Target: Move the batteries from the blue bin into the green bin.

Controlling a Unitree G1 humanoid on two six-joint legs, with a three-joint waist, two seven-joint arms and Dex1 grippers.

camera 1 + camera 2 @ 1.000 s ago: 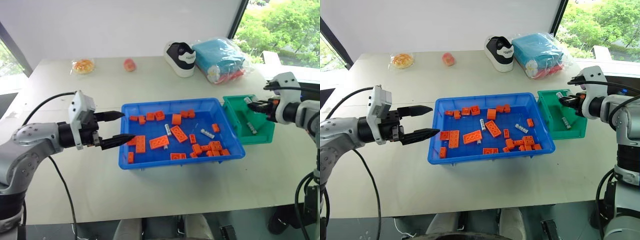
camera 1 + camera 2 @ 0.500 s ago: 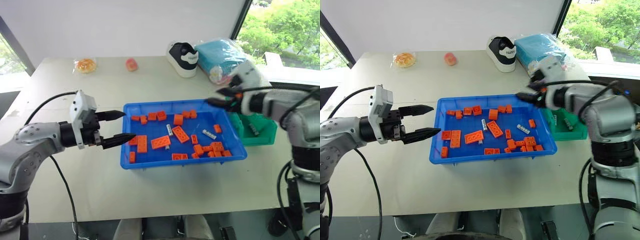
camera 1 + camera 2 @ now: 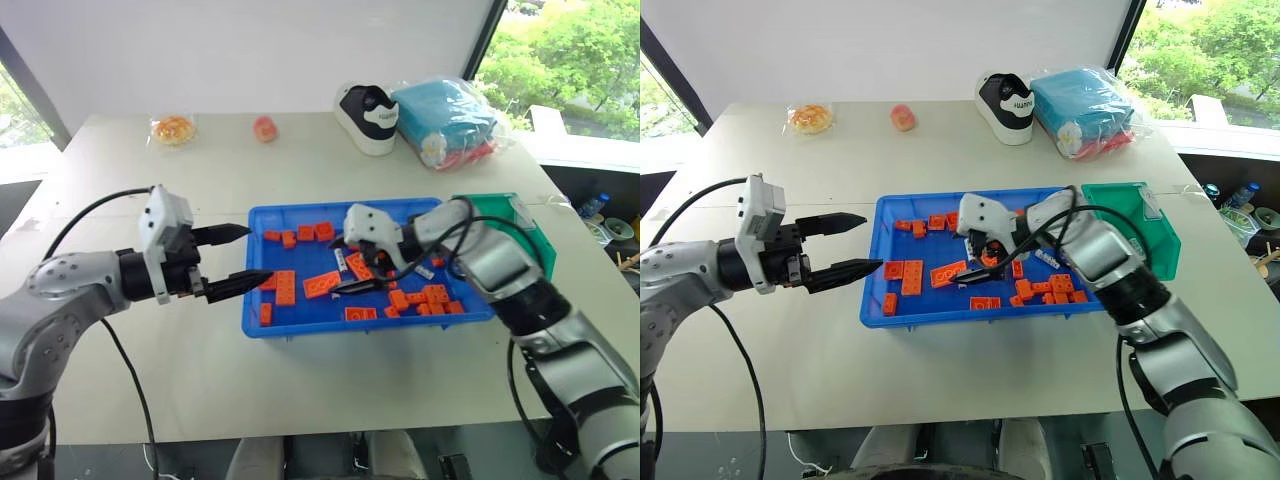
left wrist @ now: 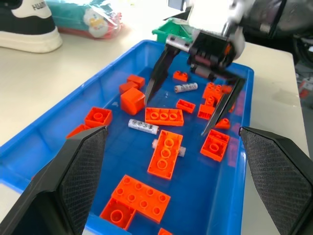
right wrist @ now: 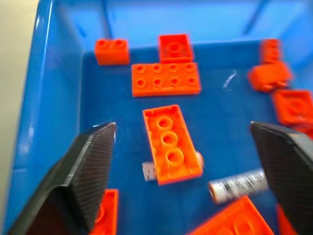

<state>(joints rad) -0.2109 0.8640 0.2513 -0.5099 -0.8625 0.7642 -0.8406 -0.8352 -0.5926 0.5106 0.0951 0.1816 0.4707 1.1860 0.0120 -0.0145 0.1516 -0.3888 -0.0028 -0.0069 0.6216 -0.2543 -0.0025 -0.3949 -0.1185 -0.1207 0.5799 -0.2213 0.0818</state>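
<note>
Now our right claw (image 3: pixel 345 265), a second ago over the green bin (image 3: pixel 520 225) at 3 o'clock, hangs spread and empty over the blue bin (image 3: pixel 262 322) (left claw (image 3: pixel 240 258) spread too); we judge it is reaching for the batteries (image 4: pixel 143 126).

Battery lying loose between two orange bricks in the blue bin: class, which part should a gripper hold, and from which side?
Probably its middle, from straight above, fingers across the battery's long sides. It lies flat on the blue bin floor, sides bare; the orange bricks nearby would likely block a sideways approach.
</note>
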